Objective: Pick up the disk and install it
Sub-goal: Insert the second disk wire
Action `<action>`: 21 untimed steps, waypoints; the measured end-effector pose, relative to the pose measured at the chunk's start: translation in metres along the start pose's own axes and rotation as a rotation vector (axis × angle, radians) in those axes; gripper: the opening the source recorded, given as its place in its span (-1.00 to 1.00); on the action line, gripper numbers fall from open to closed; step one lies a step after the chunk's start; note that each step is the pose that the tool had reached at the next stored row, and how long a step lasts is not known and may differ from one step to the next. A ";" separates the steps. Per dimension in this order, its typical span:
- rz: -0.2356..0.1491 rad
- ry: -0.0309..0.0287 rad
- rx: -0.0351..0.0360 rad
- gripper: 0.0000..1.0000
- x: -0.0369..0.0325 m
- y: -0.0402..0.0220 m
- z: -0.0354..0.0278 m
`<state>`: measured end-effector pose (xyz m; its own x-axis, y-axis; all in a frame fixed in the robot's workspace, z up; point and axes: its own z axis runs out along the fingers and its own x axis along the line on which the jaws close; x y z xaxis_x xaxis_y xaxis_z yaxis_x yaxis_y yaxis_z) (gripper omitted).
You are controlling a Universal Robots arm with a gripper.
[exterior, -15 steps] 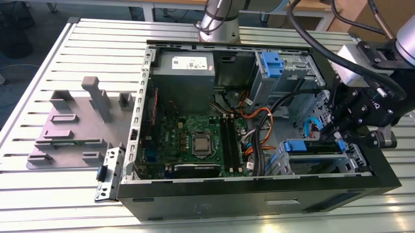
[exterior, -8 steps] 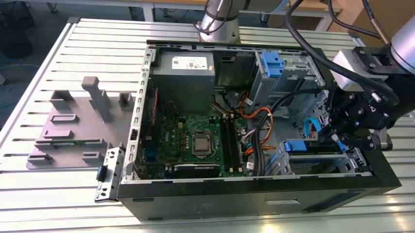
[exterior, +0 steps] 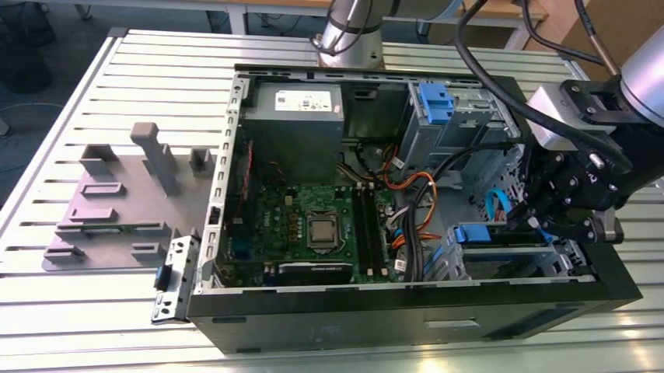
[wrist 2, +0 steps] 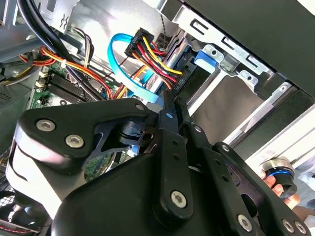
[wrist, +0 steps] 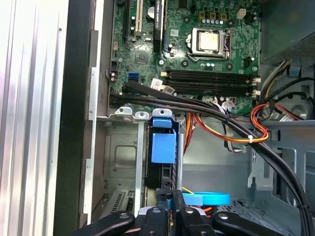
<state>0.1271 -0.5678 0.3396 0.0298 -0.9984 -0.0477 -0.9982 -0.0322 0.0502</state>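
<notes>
You are looking at a ribbed metal tabletop (exterior: 62,140) carrying an open computer case (exterior: 415,311), with a grey moulded holder (exterior: 114,210) lying beside the case on the exterior view's left. Inside the case, the green motherboard (exterior: 311,225) is sitting roughly at the centre, and a grey power supply (exterior: 298,116) is sitting just beyond it, toward the robot arm's base. The tool (exterior: 550,221) is hanging inside the case at the corner farthest from the grey holder, right over the drive bay (wrist: 120,162). The disk (wrist: 163,162) is standing on edge in that bay, its blue carrier (wrist: 163,146) facing the motherboard and its rear end reaching the tool. The black fingers (wrist: 170,194) are meeting the disk's edge, but you cannot tell whether they are clamped on it or merely touching. A blue data cable (wrist 2: 129,73) and a bundle of coloured power wires (wrist 2: 155,61) are running beside the disk, on the power-supply side.
</notes>
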 end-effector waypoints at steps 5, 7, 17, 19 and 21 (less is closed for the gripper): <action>0.000 0.0000 0.0000 -0.68 0.0003 -0.0001 0.0031; 0.000 0.0000 0.0000 -0.68 0.0005 0.0000 0.0041; 0.000 -0.0018 0.0001 -0.68 0.0069 0.0007 0.0049; 0.000 -0.0019 0.0001 -0.68 0.0083 0.0008 0.0049; 0.000 -0.0030 0.0001 -0.68 0.0091 0.0009 0.0049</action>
<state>0.1262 -0.5767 0.3344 0.0299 -0.9983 -0.0507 -0.9982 -0.0324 0.0501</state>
